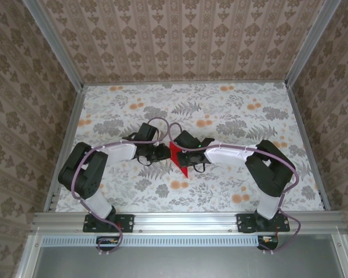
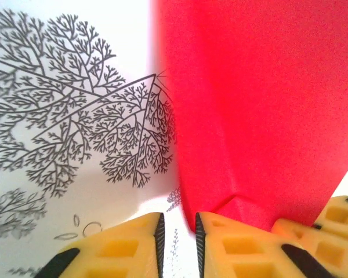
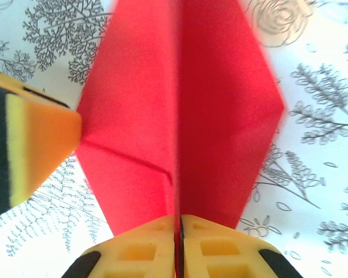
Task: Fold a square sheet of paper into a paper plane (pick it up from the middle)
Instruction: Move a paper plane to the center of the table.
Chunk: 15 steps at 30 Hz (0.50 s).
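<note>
Nearest the left wrist camera, the left gripper (image 2: pixel 180 226) had its two yellow ribbed fingers a little apart. Table showed in the gap, and the edge of the thin, bright red paper (image 2: pixel 261 104) lay just beside it. It looked to be gripping nothing.

Nearest the right wrist camera, the right gripper (image 3: pixel 178 223) was closing on the paper's middle ridge, with a small gap between its pads. The paper spread away toward 12 o'clock as a pointed kite shape, one wing on each side of the ridge. At 9 o'clock a finger (image 3: pixel 40 139) of the left gripper sat right at the left wing's corner; I could not tell if it touched.

From above, the red paper (image 1: pixel 177 155) sat mid-table between both grippers, its tip toward 5 o'clock, on the flowery patterned table (image 1: pixel 220 110).

To do this fold well, I think the right gripper should hold the ridge firm while the left one takes one wing near its edge — slowly, so the thin paper does not tear or go crooked.
</note>
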### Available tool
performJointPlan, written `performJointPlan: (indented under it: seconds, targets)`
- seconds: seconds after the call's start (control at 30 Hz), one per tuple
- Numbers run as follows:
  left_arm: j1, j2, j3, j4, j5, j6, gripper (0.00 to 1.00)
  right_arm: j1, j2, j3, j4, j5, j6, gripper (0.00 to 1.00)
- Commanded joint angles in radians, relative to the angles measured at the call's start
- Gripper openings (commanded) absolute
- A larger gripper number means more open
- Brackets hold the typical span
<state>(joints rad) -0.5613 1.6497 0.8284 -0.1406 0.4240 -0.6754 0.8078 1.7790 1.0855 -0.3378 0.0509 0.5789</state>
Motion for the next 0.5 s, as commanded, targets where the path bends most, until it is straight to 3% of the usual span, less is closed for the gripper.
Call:
performJointPlan:
  seconds: [0.0, 0.23, 0.47]
  targets:
    - [0.010, -0.075, 0.046, -0.099, -0.091, 0.012, 0.31, 0.008, -0.064, 0.027, -0.086, 0.125, 0.003, 0.09]
    - [0.027, -0.142, 0.027, -0.190, -0.281, -0.036, 0.50, 0.007, -0.055, 0.043, -0.157, 0.208, 0.017, 0.11]
    - [0.044, -0.171, -0.008, -0.194, -0.324, -0.066, 0.59, 0.008, 0.030, 0.078, -0.165, 0.199, 0.047, 0.15]
